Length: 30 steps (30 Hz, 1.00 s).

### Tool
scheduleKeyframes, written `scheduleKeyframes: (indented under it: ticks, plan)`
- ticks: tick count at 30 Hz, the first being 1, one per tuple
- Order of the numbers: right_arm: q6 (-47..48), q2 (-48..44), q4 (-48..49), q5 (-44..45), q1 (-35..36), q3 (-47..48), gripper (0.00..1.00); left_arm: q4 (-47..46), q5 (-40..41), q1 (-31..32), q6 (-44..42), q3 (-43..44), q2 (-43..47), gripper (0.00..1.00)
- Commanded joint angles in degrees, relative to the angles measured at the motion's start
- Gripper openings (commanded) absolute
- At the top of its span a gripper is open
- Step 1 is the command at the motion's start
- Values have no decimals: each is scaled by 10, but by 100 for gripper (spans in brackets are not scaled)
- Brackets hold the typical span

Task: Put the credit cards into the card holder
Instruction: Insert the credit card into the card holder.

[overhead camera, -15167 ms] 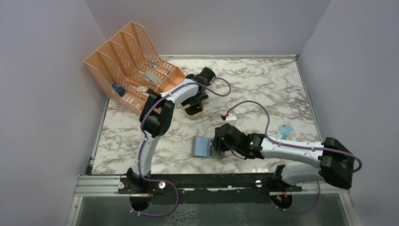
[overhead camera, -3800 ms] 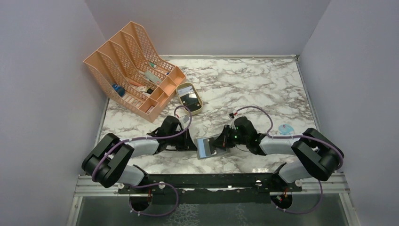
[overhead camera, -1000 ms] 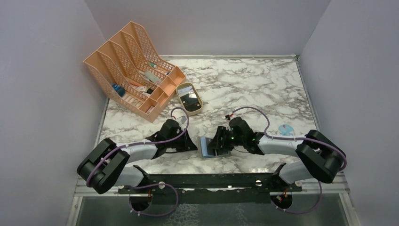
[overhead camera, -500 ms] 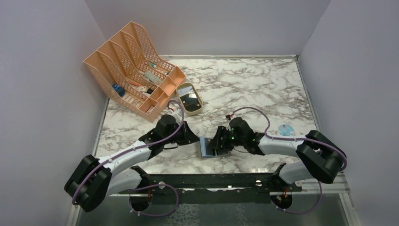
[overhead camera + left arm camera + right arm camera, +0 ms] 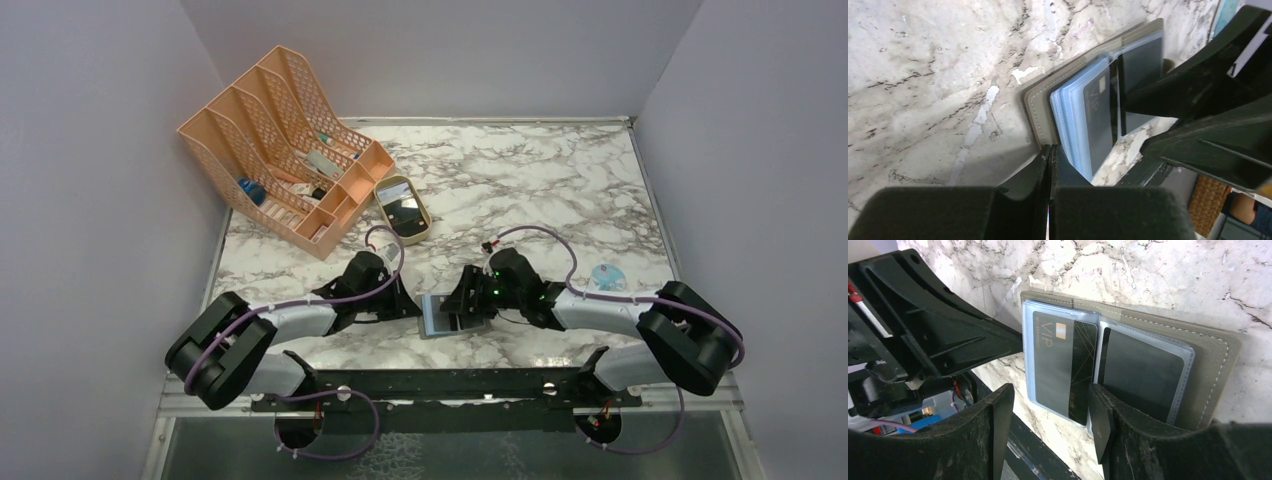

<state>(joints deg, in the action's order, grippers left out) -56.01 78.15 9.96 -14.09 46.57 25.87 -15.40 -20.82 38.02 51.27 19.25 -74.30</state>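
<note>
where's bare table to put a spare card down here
Widest bare marble: beyond the right arm, from tan tray to right wall. Smaller patch: between file rack and left arm. Crowded: front centre, left gripper and right gripper at the open card holder.

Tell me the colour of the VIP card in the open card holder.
Black, with thin gold lines; the VIP card shows best in the right wrist view.

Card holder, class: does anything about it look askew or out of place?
The black VIP card looks only partly in its clear sleeve: a bare strip sticks out toward the card holder's fold. The other dark card also shows a narrow bare strip out of its sleeve.
</note>
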Motion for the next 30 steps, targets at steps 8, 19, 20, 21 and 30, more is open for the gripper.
scheduleKeyframes:
  ticks: [8,19,20,21,30]
  plan:
    - [12,13,-38,52,10,15,58,-29,-7,5,-26,-6,-55,0]
    - [2,36,47,-1,19,6,55,-29,-3,5,-31,-9,-59,0]
    - [0,33,53,-4,19,4,54,-29,-3,5,-31,-9,-59,0]
    - [0,31,57,-5,19,2,53,-29,-2,5,-31,-8,-58,0]
    - [16,32,-13,30,19,17,34,2,21,5,-49,9,-58,0]
